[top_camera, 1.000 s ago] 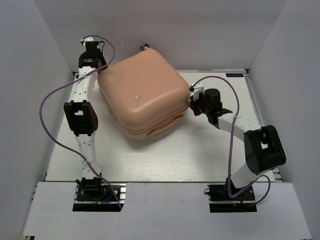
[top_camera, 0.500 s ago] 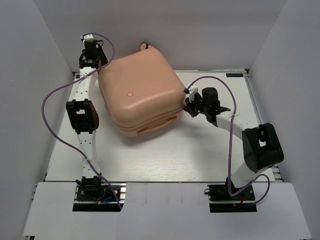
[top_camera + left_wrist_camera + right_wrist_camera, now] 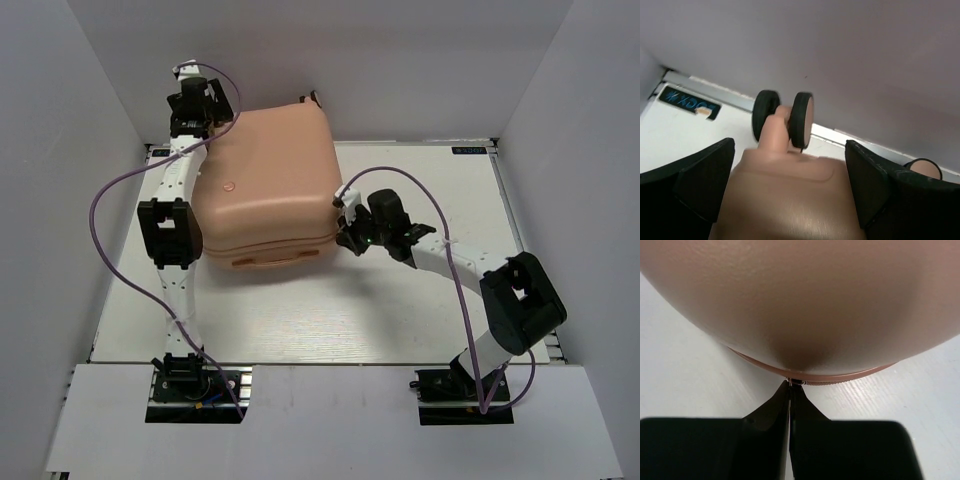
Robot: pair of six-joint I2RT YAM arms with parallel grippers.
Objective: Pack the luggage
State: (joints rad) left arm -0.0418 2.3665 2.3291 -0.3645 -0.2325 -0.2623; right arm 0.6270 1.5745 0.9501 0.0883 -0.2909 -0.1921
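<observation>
Right gripper (image 3: 790, 386) pinched tight, tips on the seam of the closed pale peach hard-shell luggage (image 3: 265, 190). Left gripper (image 3: 789, 160) spread wide astride its end with small black wheels (image 3: 801, 119). Luggage lies on the white table (image 3: 330, 320), toward the back and a little left of centre, between both arms.

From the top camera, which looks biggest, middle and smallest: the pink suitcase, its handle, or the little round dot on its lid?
Biggest: pink suitcase.
Middle: handle.
Smallest: round dot.
All are on one case, so nearness hardly skews it.

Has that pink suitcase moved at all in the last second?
Yes. The luggage has swung round and shifted left, its right corner now farther from the right edge of the table.
</observation>
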